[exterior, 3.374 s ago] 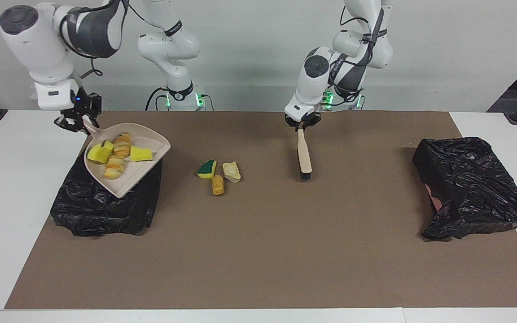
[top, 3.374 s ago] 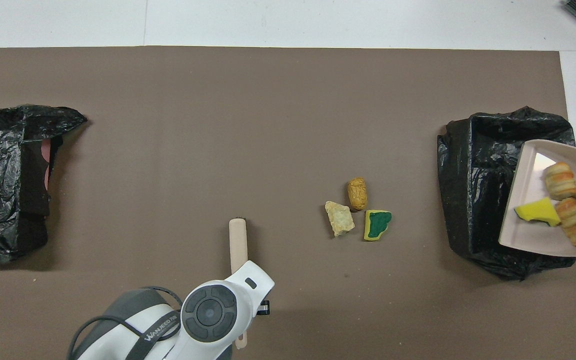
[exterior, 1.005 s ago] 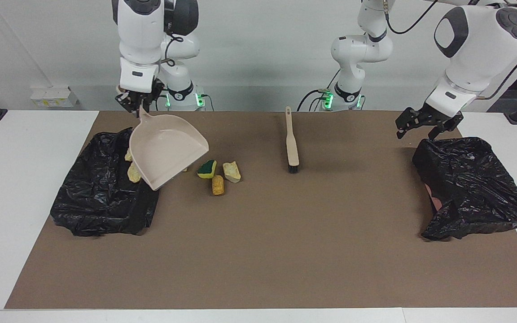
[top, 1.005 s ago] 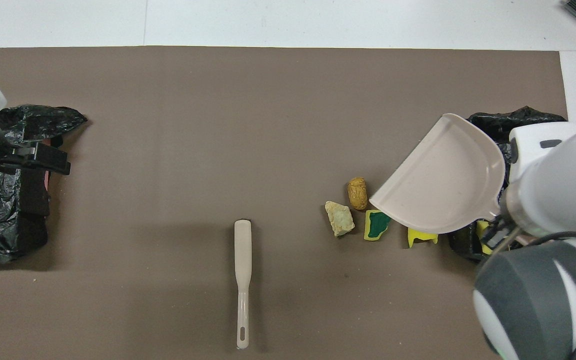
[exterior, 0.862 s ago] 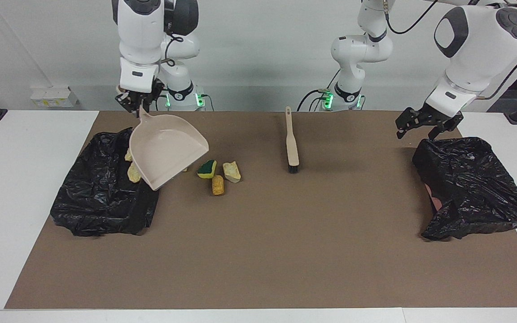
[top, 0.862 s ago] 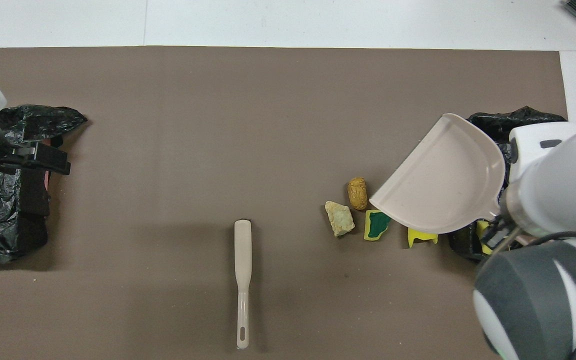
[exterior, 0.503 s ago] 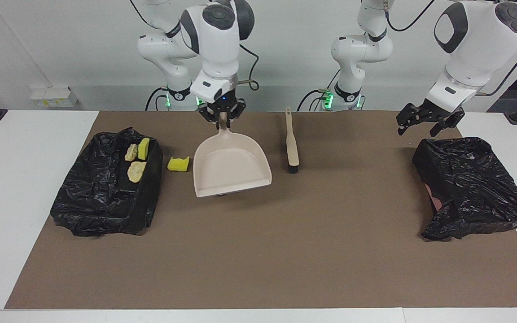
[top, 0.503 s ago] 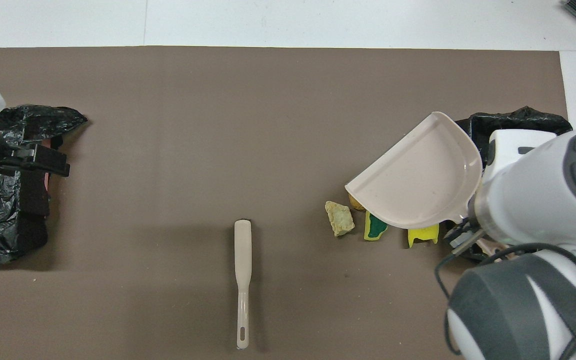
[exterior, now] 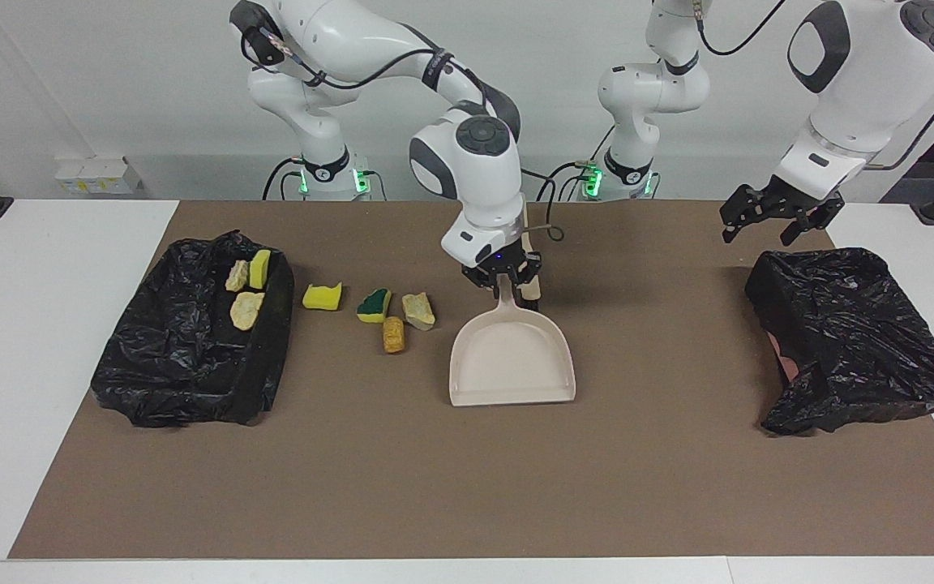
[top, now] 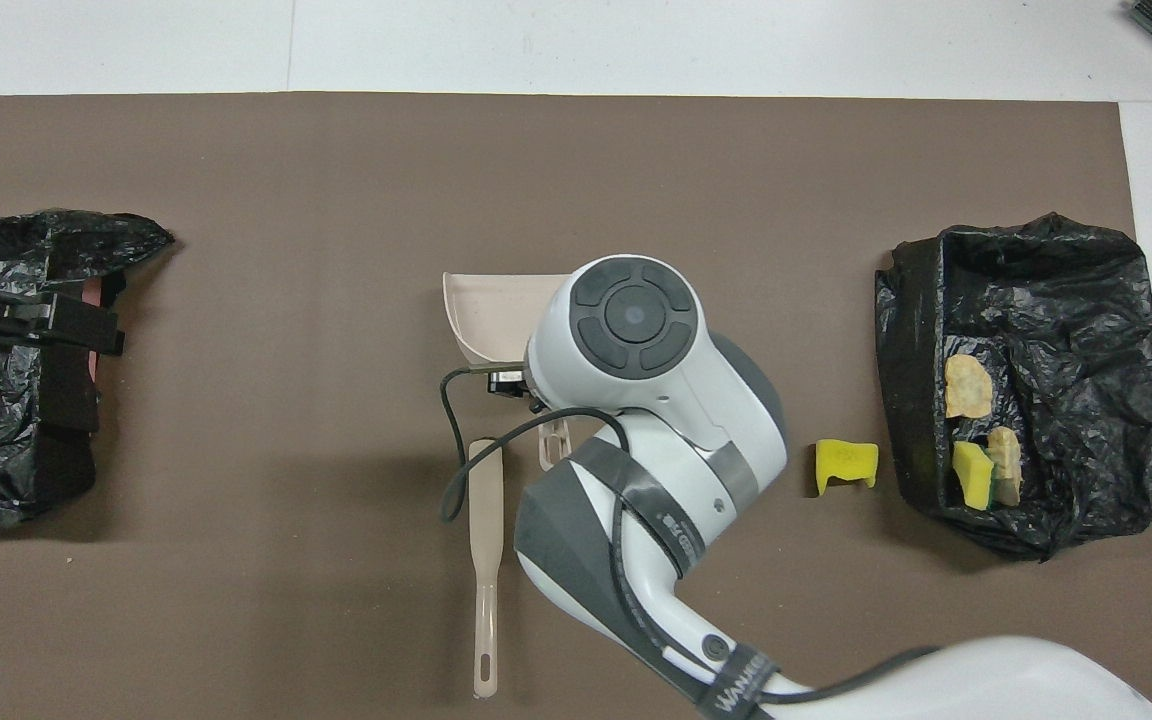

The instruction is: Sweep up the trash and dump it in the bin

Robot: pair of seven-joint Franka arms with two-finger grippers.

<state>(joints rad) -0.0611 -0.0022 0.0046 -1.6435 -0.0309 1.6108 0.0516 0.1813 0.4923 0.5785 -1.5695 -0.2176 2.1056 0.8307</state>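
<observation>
The trash (exterior: pixel 390 312) outside the bins lay as four scraps on the brown mat (exterior: pixel 467 487). Three formed a cluster: a green-topped sponge chunk (exterior: pixel 374 305), a pale lump (exterior: pixel 418 311) and an orange-tan lump (exterior: pixel 393 334). A fourth, a yellow sponge piece (exterior: pixel 322 297), lay apart from the cluster, just beside the black-lined bin (exterior: pixel 191 381) at the right arm's end of the table. Three further scraps already sat in that bin.

Taking the cluster as landmark, the dustpan (exterior: pixel 513 362) sat just beside it, toward the left arm's end. Its handle pointed toward the robots and its open lip away from them, so its mouth did not face the cluster. The right gripper (exterior: pixel 504 276) was clamped on the handle. The brush (top: pixel 485 560) lay partly hidden under that arm, long axis running toward the robots.

The left gripper (exterior: pixel 777 212) hung with jaws spread wide and empty over the second bin (exterior: pixel 848 341), well apart from the cluster. The right arm was judged the nearer.

The coming sweep was judged to require turning the pan's mouth toward the cluster.
</observation>
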